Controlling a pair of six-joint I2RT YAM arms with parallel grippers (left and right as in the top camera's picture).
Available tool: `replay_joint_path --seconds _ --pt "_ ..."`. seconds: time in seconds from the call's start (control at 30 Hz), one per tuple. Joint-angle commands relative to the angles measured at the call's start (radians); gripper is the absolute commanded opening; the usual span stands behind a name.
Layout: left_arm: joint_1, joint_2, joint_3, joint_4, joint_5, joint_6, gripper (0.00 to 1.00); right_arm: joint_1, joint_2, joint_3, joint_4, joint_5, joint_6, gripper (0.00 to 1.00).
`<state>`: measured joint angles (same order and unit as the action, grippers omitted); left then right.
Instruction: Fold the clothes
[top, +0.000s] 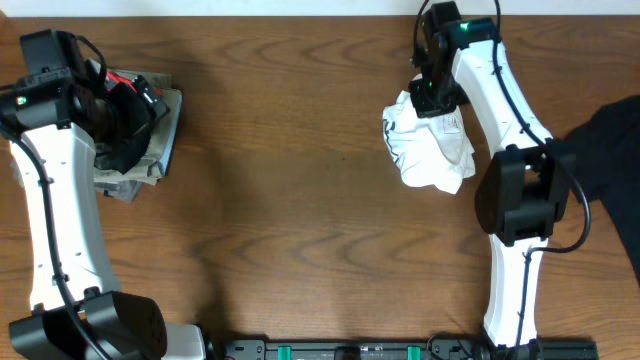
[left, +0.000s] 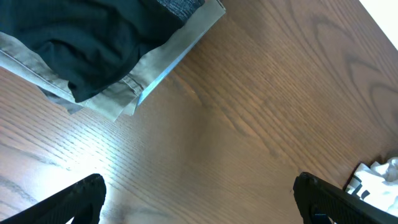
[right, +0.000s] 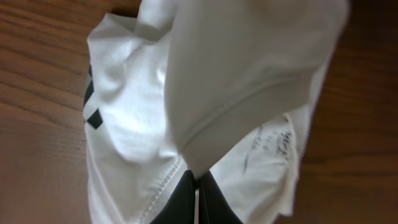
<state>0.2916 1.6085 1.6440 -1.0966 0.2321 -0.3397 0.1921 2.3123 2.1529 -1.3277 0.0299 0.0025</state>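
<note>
Right gripper (right: 198, 186) pinched closed on bunched white T-shirt (top: 432, 152), upper right. Left gripper (left: 199, 198) wide apart, empty, upper left.

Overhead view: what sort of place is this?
Probably a robot test bench for folding clothes: a wooden table, a crumpled white T-shirt in the right gripper, folded khaki pieces at the left.

One white T-shirt (top: 432, 152) at one o'clock, one black garment (top: 612, 150) at three o'clock, one khaki-grey folded stack (top: 163, 140) at ten o'clock, one desk (top: 300, 200).
</note>
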Motion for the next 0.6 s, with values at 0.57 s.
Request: replay_joint_path --seconds 0.57 --pt "0.003 0.006 -0.005 -0.002 -0.01 0.013 0.98 -0.046 -0.019 -0.082 -0.032 0.24 0.059 0.02"
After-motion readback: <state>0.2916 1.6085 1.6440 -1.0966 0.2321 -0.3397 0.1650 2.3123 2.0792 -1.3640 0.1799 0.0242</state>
